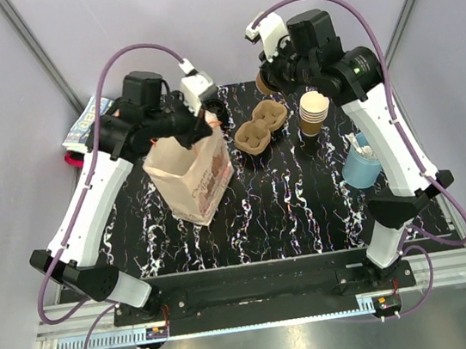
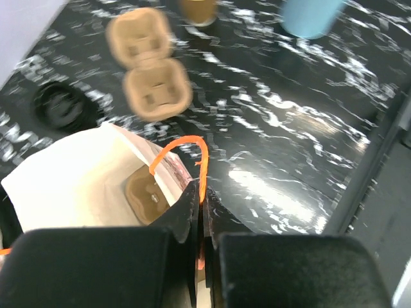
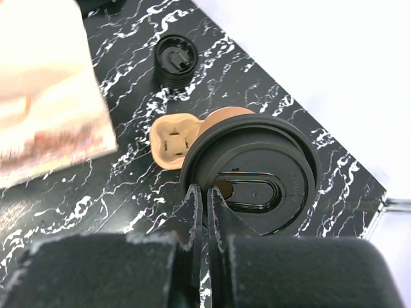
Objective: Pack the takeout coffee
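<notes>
- Right claw [image 3: 203, 194]: jaws together, pinched on the lid rim of the coffee [image 3: 257, 173]. It's a thin edge grip, not around the body.
- The coffee is at the far end of the worktop [image 1: 307, 207], under the right wrist. Its base is lifted clear of the worktop.
- Left claw [image 2: 200, 196]: clamped on the orange handle [image 2: 183, 142] of the bag [image 1: 192, 180], holding the mouth open and facing up.
- Key relation: the bag lies to the left of the coffee and nearer the bases, with the carrier [image 1: 261, 127] between them. The right arm owns the move; the left is moving the bag's handle.
- The cup axis looks tilted in the right wrist view. You'll want it upright over the mouth before lowering.
- A brown insert [image 2: 146, 196] lies at the bottom of the bag, which is probably your target.
- Risk: the rim pinch could slip or pop the lid on the way across.
- The spare lids [image 3: 175, 56] and the cup stack [image 1: 314, 111] look off the path, so ignore them.
</notes>
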Motion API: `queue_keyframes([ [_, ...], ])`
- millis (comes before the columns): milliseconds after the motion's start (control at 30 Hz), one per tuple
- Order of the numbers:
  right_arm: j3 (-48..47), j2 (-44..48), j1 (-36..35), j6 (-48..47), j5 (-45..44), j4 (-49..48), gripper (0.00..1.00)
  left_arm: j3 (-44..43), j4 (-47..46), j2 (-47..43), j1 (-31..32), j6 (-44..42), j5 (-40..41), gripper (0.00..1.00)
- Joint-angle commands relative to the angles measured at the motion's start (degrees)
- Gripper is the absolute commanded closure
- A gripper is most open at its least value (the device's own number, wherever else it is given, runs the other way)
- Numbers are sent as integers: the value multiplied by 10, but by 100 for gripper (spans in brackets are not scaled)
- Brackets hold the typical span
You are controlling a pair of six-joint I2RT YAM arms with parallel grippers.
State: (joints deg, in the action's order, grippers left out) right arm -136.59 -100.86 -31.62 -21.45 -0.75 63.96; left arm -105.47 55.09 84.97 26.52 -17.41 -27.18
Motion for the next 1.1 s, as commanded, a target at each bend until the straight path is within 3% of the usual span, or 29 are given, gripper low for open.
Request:
queue_keyframes([
  [0,-43,-3,9,20,-31,-9,100,-36,15,10,54,-27,2,100],
  [200,-56,-2,9,26,-27,-8,100,-33,24,13,99,-34,-7,100],
  [267,-60,-1,9,28,-17,-3,100,-29,29,12,110,-38,-10,93],
  [333,-68,-4,9,33,-11,10,100,-22,34,10,114,-41,-16,70],
  [367,-75,-4,9,33,0,14,100,-21,36,8,119,-42,-18,48],
  [467,-102,-14,9,39,29,39,100,-37,37,2,118,-38,-17,26],
  [600,-123,-21,9,39,59,57,100,-94,41,-5,118,-33,13,7],
  [667,-138,-24,6,39,90,64,100,-135,43,-7,107,-32,31,2],
  [833,-154,-39,-30,30,119,79,100,-192,35,-11,45,-15,30,1],
  [967,-165,-52,-62,21,121,83,100,-174,17,-21,-22,8,16,1],
  [1067,-177,-63,-88,13,120,87,100,-113,-16,-37,-76,19,-8,1],
])
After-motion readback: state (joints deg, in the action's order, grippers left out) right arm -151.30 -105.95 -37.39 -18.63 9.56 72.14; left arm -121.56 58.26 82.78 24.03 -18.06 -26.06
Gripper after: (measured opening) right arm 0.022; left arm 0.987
